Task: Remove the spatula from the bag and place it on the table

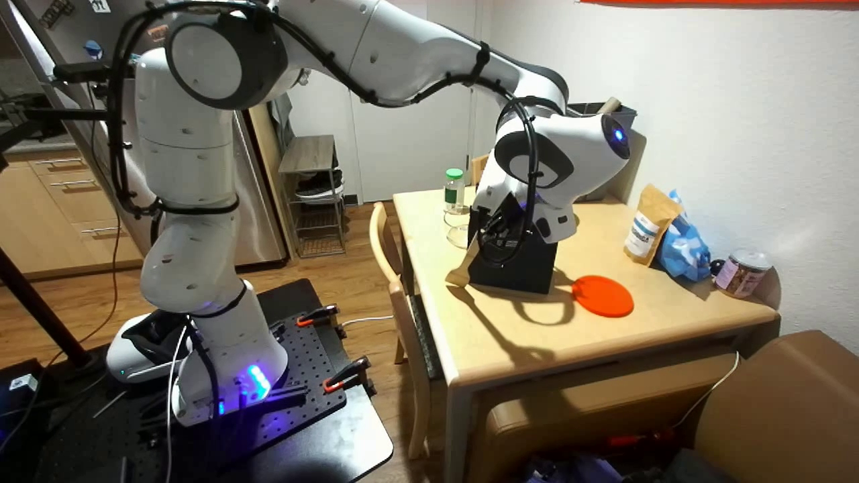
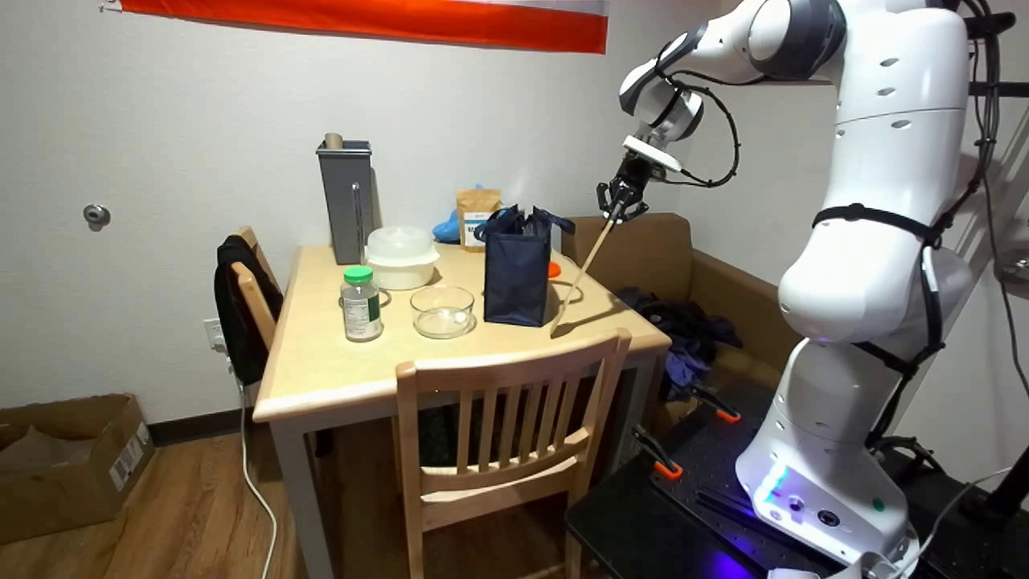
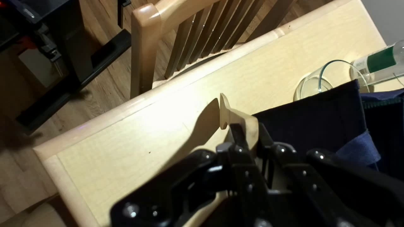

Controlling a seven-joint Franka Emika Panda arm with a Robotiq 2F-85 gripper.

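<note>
The wooden spatula [image 2: 585, 268] is outside the bag, tilted, with its blade end down by the table [image 2: 362, 378]. The blade touches the table. My gripper [image 2: 619, 211] is shut on the upper end of the handle. In the wrist view the handle end lies between the fingertips [image 3: 251, 128], and the blade [image 3: 223, 110] shows beyond, beside its shadow. The dark bag [image 2: 516, 277] stands upright beside the spatula, handles up. It also shows in the wrist view [image 3: 303, 116] and in an exterior view [image 1: 513, 268], partly behind my gripper.
A glass bowl [image 2: 442, 314], a green-lidded jar [image 2: 362, 305] and a white container [image 2: 400, 257] stand beyond the bag. A red-orange disc [image 1: 604, 296] lies on the table. A chair [image 2: 514, 362] stands at the near table edge. A grey bin [image 2: 347, 205] is at the wall.
</note>
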